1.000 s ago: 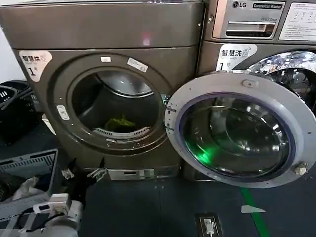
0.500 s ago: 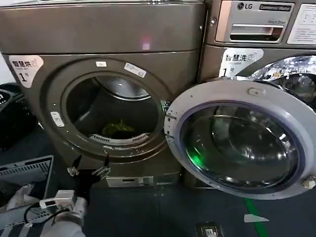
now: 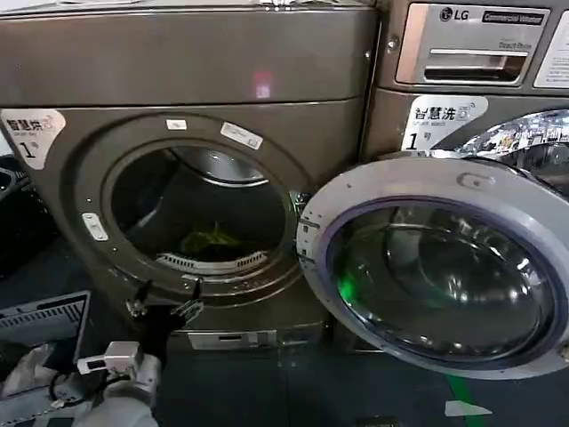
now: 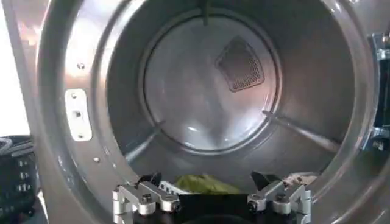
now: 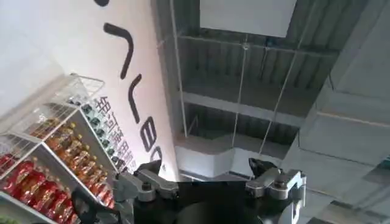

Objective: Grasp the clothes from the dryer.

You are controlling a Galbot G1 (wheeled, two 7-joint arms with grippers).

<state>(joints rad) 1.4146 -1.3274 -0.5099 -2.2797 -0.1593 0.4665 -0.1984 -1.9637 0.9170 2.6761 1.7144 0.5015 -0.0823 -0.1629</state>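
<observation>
Left claw is reaching for the dryer

The left claw point(image 3: 163, 298) is hanging wide open just below the dryer point(image 3: 196, 80) hole, and the yellow-green clothes point(image 3: 211, 238) are lying straight ahead, deeper inside on the drum floor (right claw point(image 5: 207, 176) is pointing up, open).

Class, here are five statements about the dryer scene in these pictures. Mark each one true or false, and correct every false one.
1. The dryer door stands open. True.
2. The clothes lie on the floor in front of the machine. False: they lie inside the drum, low near the front lip.
3. The left gripper is open, just below the port. True.
4. The left gripper already holds the clothes. False: its fingers are spread apart with nothing between them, short of the fabric.
5. The right gripper is inside the drum. False: its wrist view looks up at a ceiling and a shelf of bottles.
</observation>
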